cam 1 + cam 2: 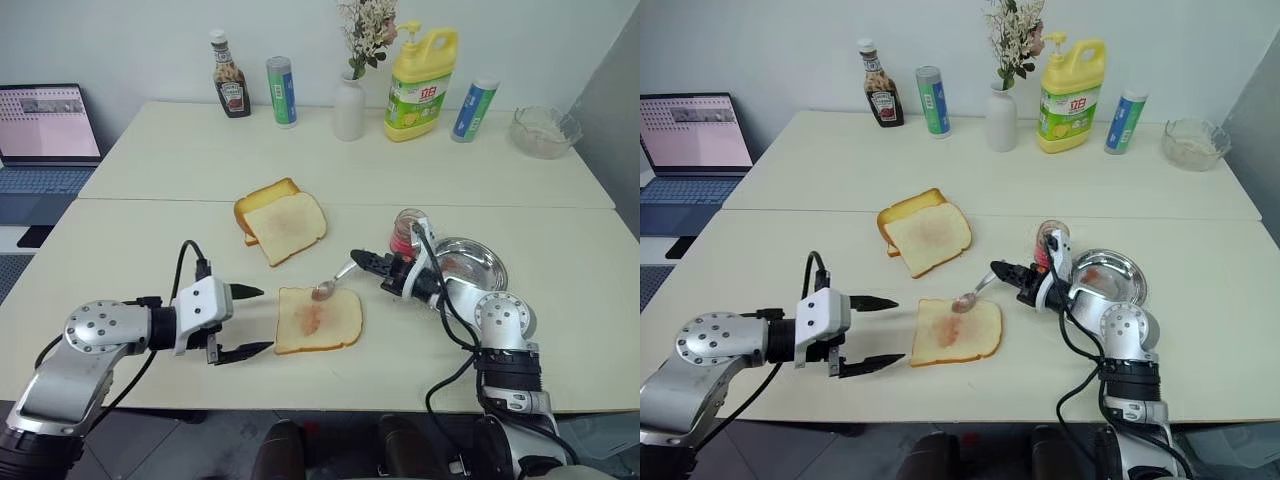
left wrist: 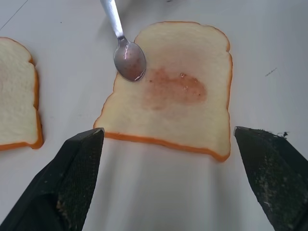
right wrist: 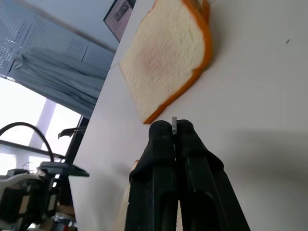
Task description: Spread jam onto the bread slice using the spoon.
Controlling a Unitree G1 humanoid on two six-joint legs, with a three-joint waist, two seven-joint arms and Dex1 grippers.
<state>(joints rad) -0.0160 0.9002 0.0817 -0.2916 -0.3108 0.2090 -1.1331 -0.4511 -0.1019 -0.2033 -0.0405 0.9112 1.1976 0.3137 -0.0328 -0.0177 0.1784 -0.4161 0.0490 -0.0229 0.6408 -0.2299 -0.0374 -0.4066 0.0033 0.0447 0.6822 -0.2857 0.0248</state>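
The square white bread slice lies on the cream table, a thin pink jam smear at its centre. The silver spoon, pinched by the right gripper, hovers at its edge. The left gripper stands spread nearby. Spreading is under way; next, probably more jam.

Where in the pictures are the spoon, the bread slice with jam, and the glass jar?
spoon (image 2: 130,60): left wrist view, on its bowl.
bread slice (image 1: 340,318): left eye view, on the bare crumb right of the jam smear.
glass jar (image 1: 405,232): left eye view, on its clear side wall.
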